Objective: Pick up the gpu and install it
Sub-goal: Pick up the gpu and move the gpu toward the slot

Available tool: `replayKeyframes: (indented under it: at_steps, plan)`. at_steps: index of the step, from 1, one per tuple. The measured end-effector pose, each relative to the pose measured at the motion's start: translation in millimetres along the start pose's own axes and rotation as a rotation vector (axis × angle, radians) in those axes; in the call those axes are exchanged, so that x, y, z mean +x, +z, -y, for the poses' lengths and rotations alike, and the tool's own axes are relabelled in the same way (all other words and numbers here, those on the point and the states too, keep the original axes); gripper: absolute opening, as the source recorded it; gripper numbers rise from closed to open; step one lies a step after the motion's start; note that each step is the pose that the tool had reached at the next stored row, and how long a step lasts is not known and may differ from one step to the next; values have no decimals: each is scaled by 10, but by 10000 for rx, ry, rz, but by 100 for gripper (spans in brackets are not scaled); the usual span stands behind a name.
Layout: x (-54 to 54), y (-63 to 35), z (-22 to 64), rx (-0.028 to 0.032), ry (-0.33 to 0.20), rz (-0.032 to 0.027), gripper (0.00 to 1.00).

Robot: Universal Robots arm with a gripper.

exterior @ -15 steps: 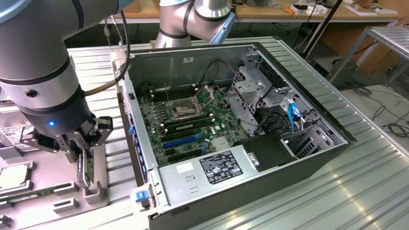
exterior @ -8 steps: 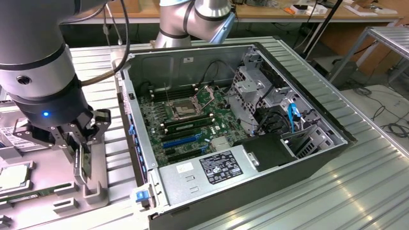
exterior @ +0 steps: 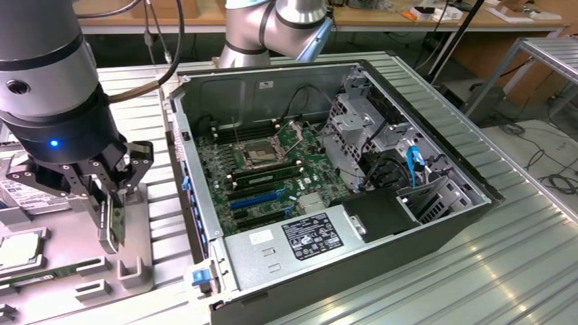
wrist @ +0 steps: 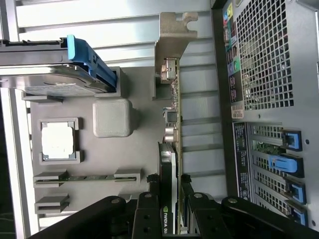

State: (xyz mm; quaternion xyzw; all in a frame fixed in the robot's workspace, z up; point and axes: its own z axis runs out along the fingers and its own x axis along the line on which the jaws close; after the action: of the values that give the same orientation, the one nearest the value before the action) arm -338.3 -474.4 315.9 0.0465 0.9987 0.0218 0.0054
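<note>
Over the grey tray (exterior: 135,230) at the exterior view's lower left, your gripper (exterior: 112,196) pinched the gpu (wrist: 168,159) on edge between its jaws, so pick-up seemed in hand; installing would call for aligning it over the blue slots (exterior: 256,200) in the case (exterior: 271,84).

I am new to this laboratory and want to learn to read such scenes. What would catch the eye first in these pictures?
First, the open computer case in the middle of the exterior view, its green motherboard exposed. Next, at that view's left, the robot's hand closed on the gpu, which stands on edge over the gray tray, its silver bracket plain in the wrist view.
</note>
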Motion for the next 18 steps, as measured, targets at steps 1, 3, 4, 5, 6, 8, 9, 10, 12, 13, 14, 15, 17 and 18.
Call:
replayKeyframes:
  at_steps: [1,3,4,5,6,8,9,10,12,13,14,15,17,18]
  plan:
    - [0,-20,-1,0,0,-2,27]
    - [0,-65,-3,1,1,-9,27]
    - [-1,-88,-4,1,0,-11,27]
    - [-1,-103,-4,1,0,-13,27]
    - [-1,-144,-6,1,1,-18,27]
    - [-1,-195,-9,3,2,-25,27]
    - [-2,-215,-10,3,2,-28,27]
    - [-2,-239,-10,3,1,-32,27]
    - [-2,-284,-13,4,2,-40,27]
    - [-3,-308,-14,4,2,-45,27]
    - [-3,-325,-14,5,2,-47,27]
    - [-3,-360,-16,5,2,-52,27]
    - [-3,-396,-17,4,3,-56,27]
    - [-3,-405,-18,5,3,-57,27]
